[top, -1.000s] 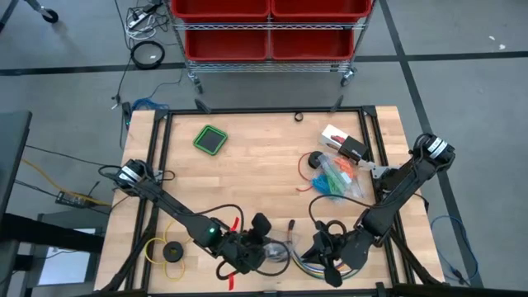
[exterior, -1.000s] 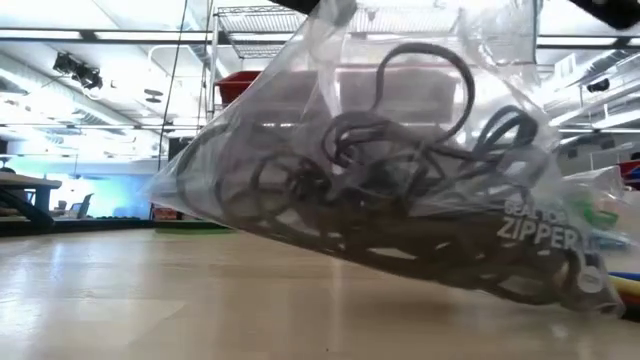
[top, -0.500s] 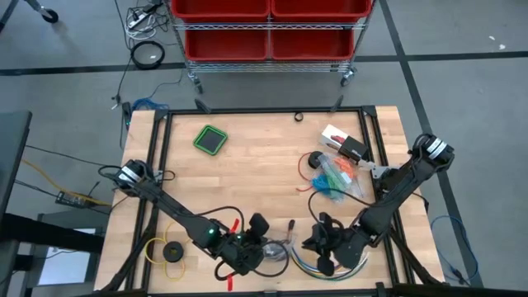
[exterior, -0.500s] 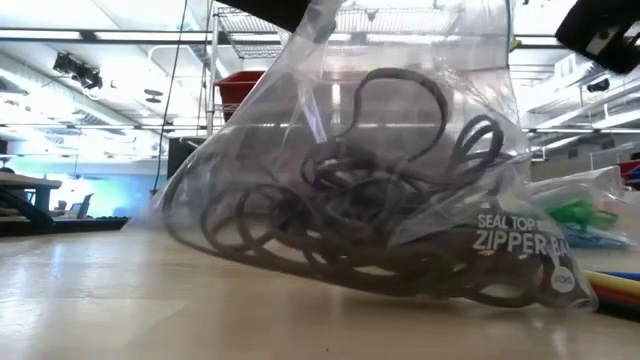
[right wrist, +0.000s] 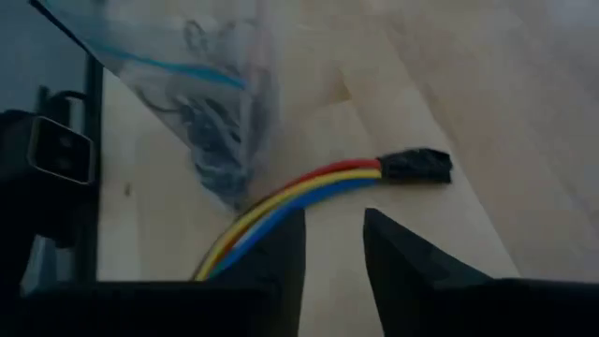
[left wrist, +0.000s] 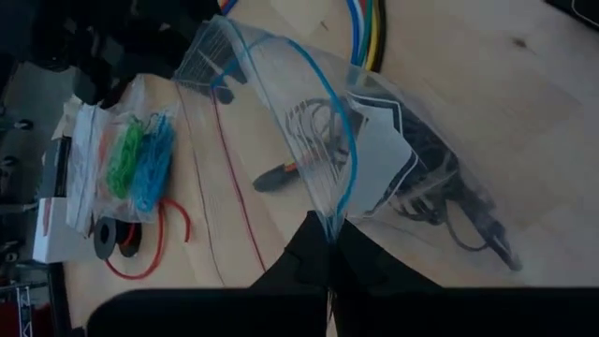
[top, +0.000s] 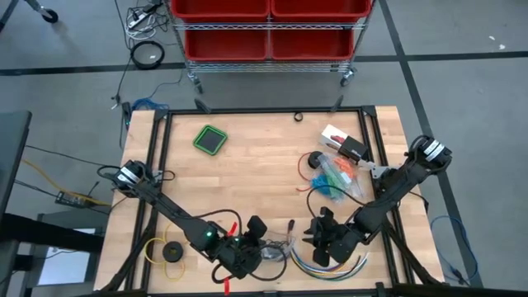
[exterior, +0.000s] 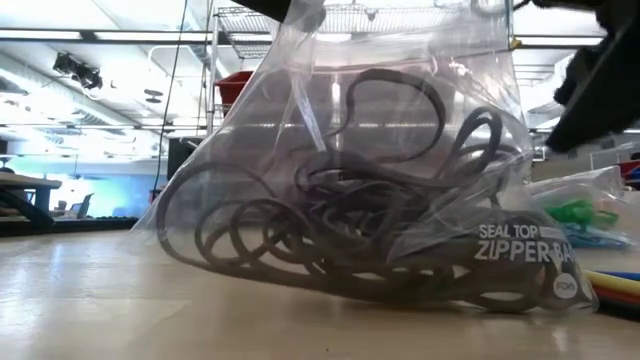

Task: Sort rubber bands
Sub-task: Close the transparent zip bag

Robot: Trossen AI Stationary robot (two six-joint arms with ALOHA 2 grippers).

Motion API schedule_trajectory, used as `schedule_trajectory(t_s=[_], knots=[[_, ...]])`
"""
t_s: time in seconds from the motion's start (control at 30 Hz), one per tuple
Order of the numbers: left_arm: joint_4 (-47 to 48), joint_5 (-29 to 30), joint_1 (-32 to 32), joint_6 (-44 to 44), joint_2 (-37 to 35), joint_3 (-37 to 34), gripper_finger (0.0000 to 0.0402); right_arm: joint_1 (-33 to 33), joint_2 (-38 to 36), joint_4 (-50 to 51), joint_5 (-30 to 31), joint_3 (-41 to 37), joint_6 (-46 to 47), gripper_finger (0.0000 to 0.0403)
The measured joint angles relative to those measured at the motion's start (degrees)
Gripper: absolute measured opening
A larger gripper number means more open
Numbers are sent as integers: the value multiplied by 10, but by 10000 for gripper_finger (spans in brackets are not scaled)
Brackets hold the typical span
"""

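Note:
A clear zipper bag [exterior: 350,220] filled with dark rubber bands [left wrist: 440,187] sits with its bottom on the table near the front edge. Its top is held up by my left gripper [left wrist: 328,267], which is shut on it and shows in the high view [top: 254,241]. My right gripper [right wrist: 332,253] stands open just right of the bag [top: 320,239], low over the multicoloured cables [right wrist: 299,192], with nothing between its fingers. A second clear bag [top: 338,175] with green, blue and orange rubber bands lies flat at the right. My left gripper pinches the bag's blue zip rim [left wrist: 329,223] at the open mouth between its two fingers. The fingers come slanting down from the table's left. The bag hangs from the rim, mouth up, and its full bottom [exterior: 330,285] rests on the table.
The cable bundle [top: 330,266] curves along the front edge, its black end [right wrist: 416,166] ahead of my right fingers. A yellow ring with a black disc [top: 169,250] lies front left. A green square [top: 211,139] sits at the far left, a small box [top: 345,145] far right.
The bag was hanging tilted with its left side off the table. It has sunk and its whole bottom now rests on the wood. My right gripper has come down and moved a little toward the far edge, beside the bag.

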State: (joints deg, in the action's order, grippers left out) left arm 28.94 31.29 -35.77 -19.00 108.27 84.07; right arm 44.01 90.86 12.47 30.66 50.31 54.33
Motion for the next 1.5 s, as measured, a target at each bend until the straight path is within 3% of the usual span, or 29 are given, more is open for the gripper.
schedule_trajectory(t_s=[0.1,0.27,0.4,0.53,0.67,0.8,1.5], knots=[[3,-1,0,4,0,0,1,2,0,-53,21,-40,-2,110],[6,-1,0,13,0,0,1,25,-1,-204,105,-133,-19,108],[6,0,0,13,0,0,1,47,-1,-416,153,-224,-42,105],[4,0,0,14,0,0,1,56,-1,-578,158,-249,-149,107],[-9,0,0,14,0,0,1,48,-1,-569,156,-210,-239,105],[-14,-10,0,14,0,0,1,34,0,-542,151,-191,-268,105],[-21,-14,0,13,0,0,1,4,0,-532,52,-189,-224,105]])
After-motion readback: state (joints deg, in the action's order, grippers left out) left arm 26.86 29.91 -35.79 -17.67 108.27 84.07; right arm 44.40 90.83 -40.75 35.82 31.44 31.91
